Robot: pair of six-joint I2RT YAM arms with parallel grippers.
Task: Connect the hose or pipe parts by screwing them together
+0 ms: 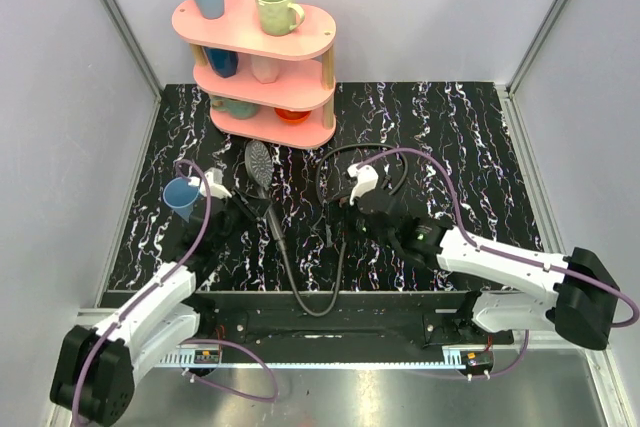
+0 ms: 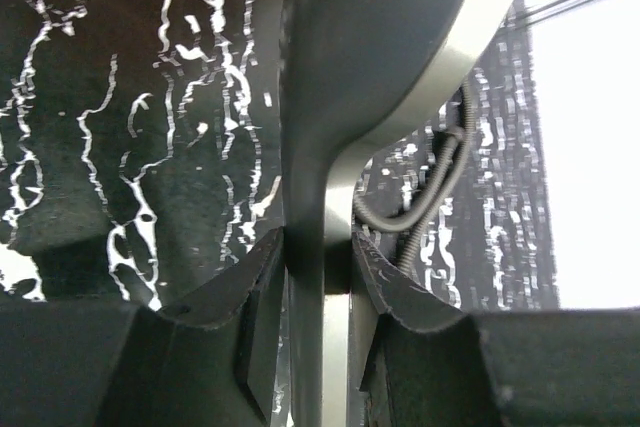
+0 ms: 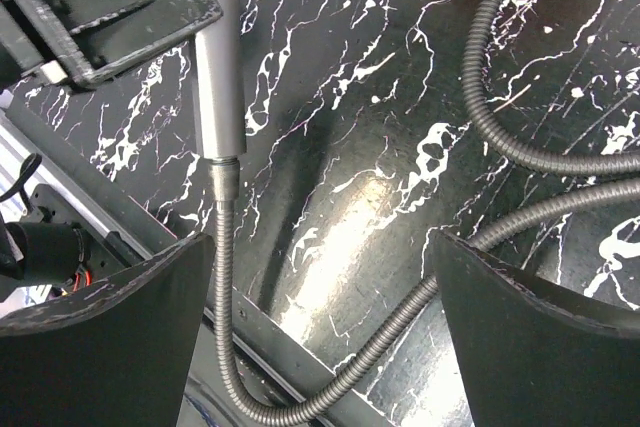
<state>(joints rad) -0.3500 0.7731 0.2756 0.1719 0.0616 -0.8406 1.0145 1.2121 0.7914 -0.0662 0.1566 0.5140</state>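
The shower head lies on the marbled table with its round grey face up and its silver-grey handle pointing toward me. My left gripper is shut on that handle, one jaw on each side. The hose runs from the handle's lower end, loops past the table's near edge and coils back to the right. Its end nut sits against the handle. My right gripper stands open above the hose, touching nothing.
A pink three-tier shelf with cups stands at the back left. A blue cup sits close beside my left wrist. The black table ends at a metal rail in front. Grey walls close in both sides.
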